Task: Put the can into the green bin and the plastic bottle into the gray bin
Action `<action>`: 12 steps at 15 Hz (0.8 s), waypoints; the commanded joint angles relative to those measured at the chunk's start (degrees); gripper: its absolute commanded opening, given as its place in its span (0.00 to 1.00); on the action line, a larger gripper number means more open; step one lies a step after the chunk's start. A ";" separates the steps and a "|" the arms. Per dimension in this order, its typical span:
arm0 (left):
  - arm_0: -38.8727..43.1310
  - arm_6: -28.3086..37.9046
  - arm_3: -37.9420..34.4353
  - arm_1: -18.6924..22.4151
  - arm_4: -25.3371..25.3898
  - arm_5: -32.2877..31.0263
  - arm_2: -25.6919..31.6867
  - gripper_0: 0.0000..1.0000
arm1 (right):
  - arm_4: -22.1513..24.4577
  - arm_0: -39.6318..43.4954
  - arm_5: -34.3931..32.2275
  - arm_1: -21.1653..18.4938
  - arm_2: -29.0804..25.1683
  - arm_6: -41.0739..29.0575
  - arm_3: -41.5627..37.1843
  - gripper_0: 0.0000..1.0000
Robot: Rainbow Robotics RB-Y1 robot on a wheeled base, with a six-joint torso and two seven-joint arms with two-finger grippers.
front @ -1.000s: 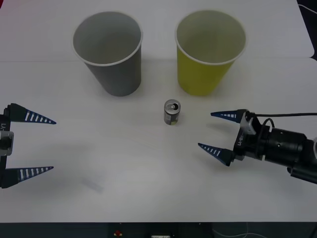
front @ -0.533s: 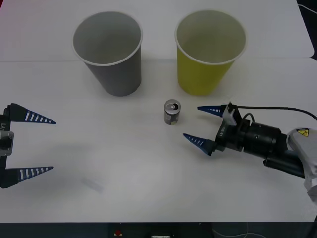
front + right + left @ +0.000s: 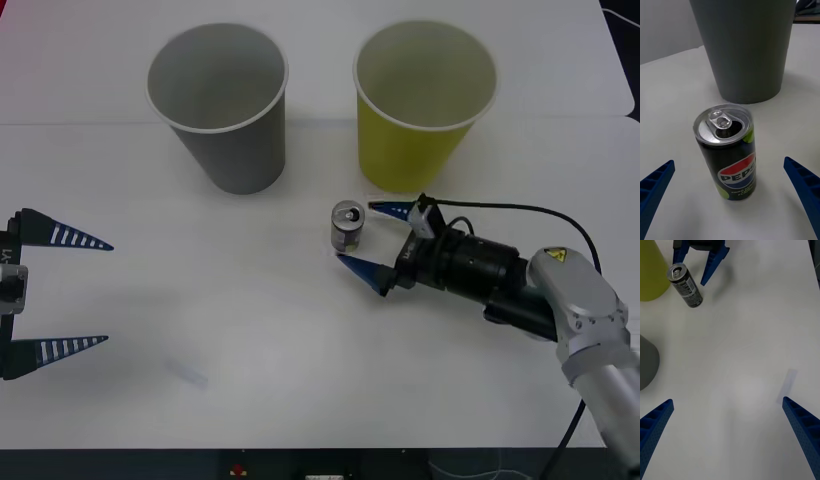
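Note:
The can [image 3: 347, 227] stands upright on the white table, in front of the gap between the two bins; its top is silver with a pull tab. My right gripper [image 3: 354, 232] is open, and its blue fingers straddle the can from the right without touching it. In the right wrist view the can [image 3: 728, 153] stands between the two fingers with the gray bin [image 3: 745, 48] behind it. The green bin [image 3: 405, 155] stands at the back right and the gray bin [image 3: 240, 155] at the back left. My left gripper [image 3: 107, 293] waits open at the left edge. The plastic bottle is out of view.
A small pale strip [image 3: 188, 373] lies flat on the table near the front left, seen also as a strip [image 3: 788, 384] in the left wrist view. A black cable [image 3: 520, 210] loops over the right arm. The table's front edge runs close below both arms.
My right gripper has moved left and toward the back, from well right of the can to having its open fingers on either side of it. The left arm and the can have stayed still.

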 commanded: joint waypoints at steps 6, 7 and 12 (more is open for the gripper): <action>0.00 0.00 0.00 0.00 0.00 0.00 0.00 1.00 | 1.19 -1.23 7.24 2.73 4.05 0.05 0.00 1.00; 0.00 0.00 0.00 0.00 0.00 0.00 0.00 1.00 | 1.19 -1.23 7.42 2.73 4.32 0.05 0.00 1.00; 0.00 0.00 0.00 0.00 0.00 0.00 0.00 1.00 | 1.37 -1.23 7.77 2.73 4.49 0.32 0.00 0.00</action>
